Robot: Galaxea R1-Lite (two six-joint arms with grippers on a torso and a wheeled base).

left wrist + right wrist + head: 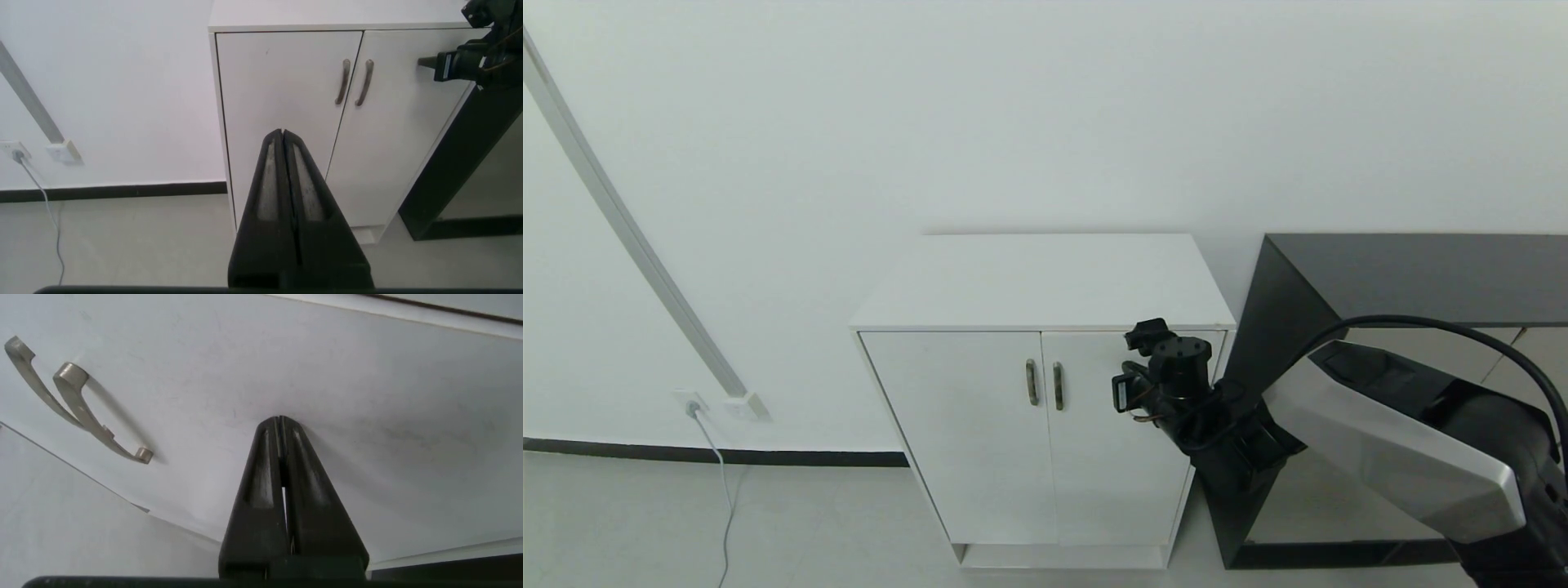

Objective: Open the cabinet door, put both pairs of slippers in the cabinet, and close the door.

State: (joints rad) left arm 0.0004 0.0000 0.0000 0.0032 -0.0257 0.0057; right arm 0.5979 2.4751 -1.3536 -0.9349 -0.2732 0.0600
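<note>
Right gripper (282,420): fingers together, tips near the shut cabinet door (368,392), its handle (102,416) apart to one side. Left gripper (282,132): fingers together.

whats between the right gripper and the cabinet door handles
Only bare white door panel: in the right wrist view nothing sits between the right gripper and the handles; the head view shows the same.
</note>
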